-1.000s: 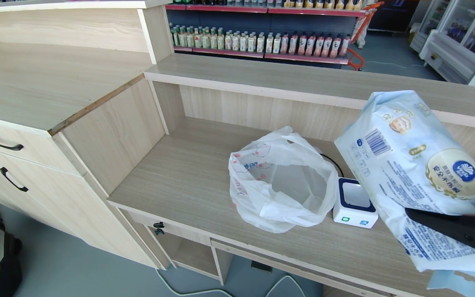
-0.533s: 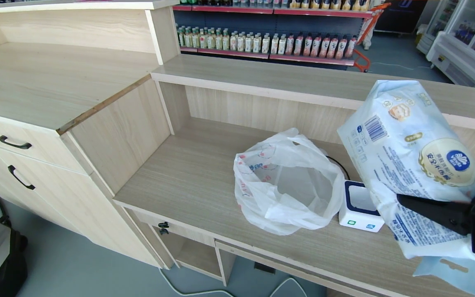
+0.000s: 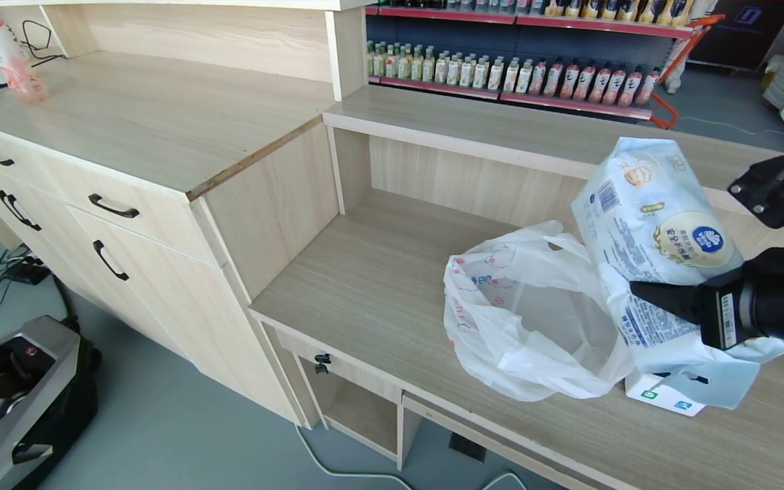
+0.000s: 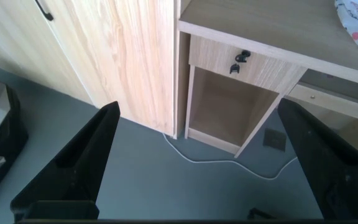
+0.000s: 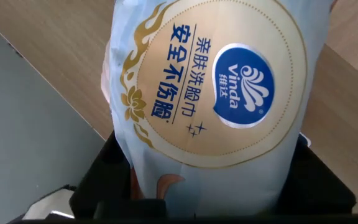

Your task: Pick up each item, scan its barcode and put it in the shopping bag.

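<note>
Right gripper [image 3: 647,292] is clamped on pack [image 3: 644,218]; bagging judged underway, release needed over bag [image 3: 521,320] just beside it.

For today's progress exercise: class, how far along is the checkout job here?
Done: blue pack lifted, clamped in the right end effector. In hand: it hangs beside the open shopping bag, over the scanner. Left: drop it in; the bag looks empty. Scanned? Cannot tell.

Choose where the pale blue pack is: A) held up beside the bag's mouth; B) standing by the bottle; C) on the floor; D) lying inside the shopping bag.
A: the right gripper holds the pale blue pack aloft over the scanner, next to the shopping bag.
</note>
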